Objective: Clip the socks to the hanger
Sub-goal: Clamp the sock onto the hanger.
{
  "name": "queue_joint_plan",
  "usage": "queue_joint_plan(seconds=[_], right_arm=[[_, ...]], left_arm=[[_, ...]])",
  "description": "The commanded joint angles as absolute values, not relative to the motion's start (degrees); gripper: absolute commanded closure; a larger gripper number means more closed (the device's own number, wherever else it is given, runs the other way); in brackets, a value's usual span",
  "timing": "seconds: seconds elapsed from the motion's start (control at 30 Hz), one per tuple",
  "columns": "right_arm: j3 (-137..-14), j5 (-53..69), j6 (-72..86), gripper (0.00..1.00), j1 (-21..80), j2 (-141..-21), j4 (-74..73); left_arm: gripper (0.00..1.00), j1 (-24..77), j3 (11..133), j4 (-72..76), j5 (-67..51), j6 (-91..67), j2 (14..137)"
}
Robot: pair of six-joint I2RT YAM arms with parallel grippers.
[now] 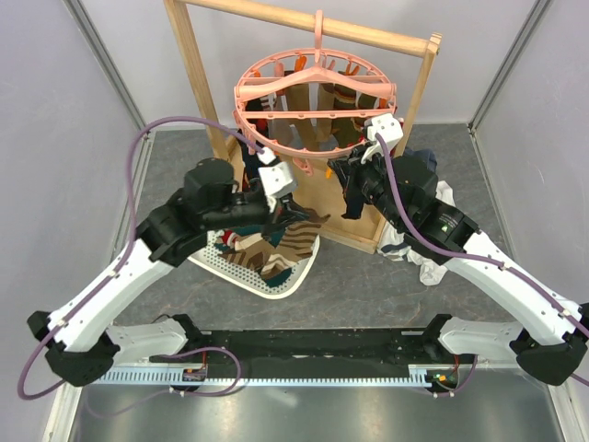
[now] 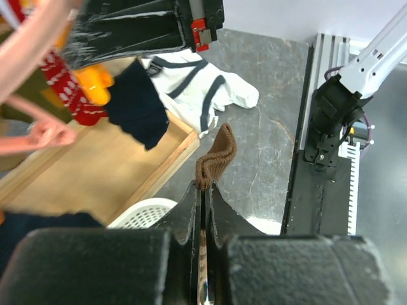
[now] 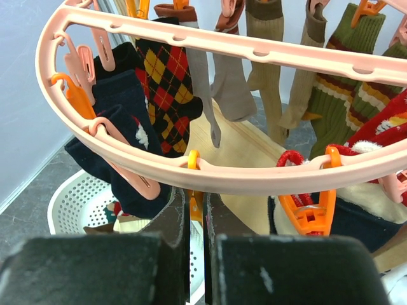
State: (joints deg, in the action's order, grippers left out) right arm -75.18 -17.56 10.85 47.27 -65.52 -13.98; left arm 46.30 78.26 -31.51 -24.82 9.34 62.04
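Observation:
The pink ring hanger (image 1: 313, 97) hangs from the wooden rack, with several socks clipped on it (image 3: 166, 70). My right gripper (image 3: 197, 198) sits just under the ring's near rim (image 3: 254, 181), shut on an orange clip (image 3: 194, 204); in the top view it is at the ring's front right (image 1: 338, 170). My left gripper (image 2: 203, 189) is shut on a brown-striped sock (image 2: 216, 152), whose brown cuff sticks out past the fingertips. In the top view it holds the sock (image 1: 308, 226) above the basket, below the ring (image 1: 294, 215).
A white mesh basket (image 1: 237, 267) with more socks lies at the rack's foot. The wooden rack frame (image 1: 195, 64) and its base board (image 2: 95, 165) stand behind. White and grey garments (image 1: 425, 253) lie at the right. A second orange clip (image 3: 311, 206) hangs to the right.

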Motion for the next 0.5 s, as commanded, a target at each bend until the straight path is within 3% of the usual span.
queue_joint_plan(seconds=[0.0,0.47], right_arm=[[-77.08,-15.38,9.93,1.0,46.93,-64.78,-13.36],[-76.2,-12.31,8.18,1.0,46.85,-62.67,-12.74]], left_arm=[[0.98,47.55,80.33,-22.34,-21.71,9.41,65.38],[0.98,47.29,81.83,-17.58,-13.71,12.04,73.21]])
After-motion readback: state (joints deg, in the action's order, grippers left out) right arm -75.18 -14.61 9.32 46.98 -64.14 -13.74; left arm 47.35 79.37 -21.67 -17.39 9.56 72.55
